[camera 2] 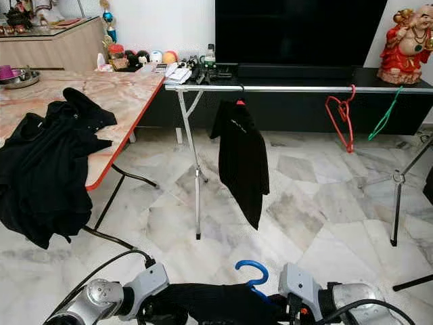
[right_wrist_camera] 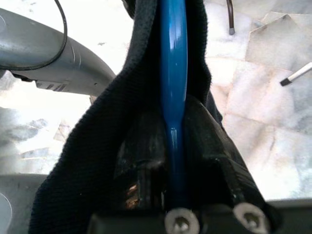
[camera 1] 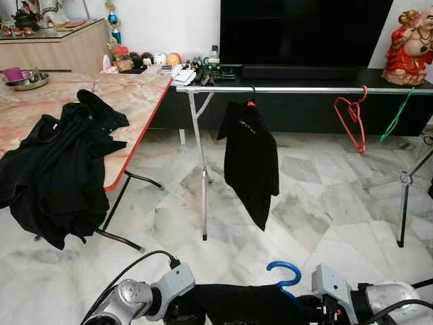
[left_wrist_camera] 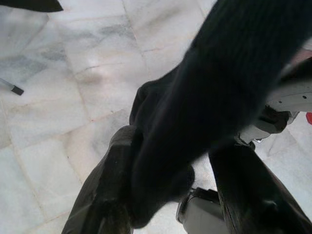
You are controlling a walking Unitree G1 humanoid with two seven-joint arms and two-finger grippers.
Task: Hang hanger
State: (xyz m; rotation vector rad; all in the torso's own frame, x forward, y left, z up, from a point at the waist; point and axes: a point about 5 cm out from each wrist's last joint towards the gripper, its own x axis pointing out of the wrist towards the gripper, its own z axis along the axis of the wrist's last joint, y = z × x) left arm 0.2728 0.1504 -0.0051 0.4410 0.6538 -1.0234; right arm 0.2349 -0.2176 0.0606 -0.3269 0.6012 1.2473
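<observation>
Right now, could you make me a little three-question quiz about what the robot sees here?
1. True or false: the right gripper has its fingers shut on the blue hanger.
2. How many empty hangers hang on the rail? A) none B) two C) four
3. Fill in: the pile of black clothes lies on the ____.

Key: 1 true; 2 B, the red hanger and green hanger; 3 table.

Blue hanger (camera 1: 285,272), black garment (camera 1: 237,305), red hanger (camera 1: 352,115), green hanger (camera 1: 396,115).
</observation>
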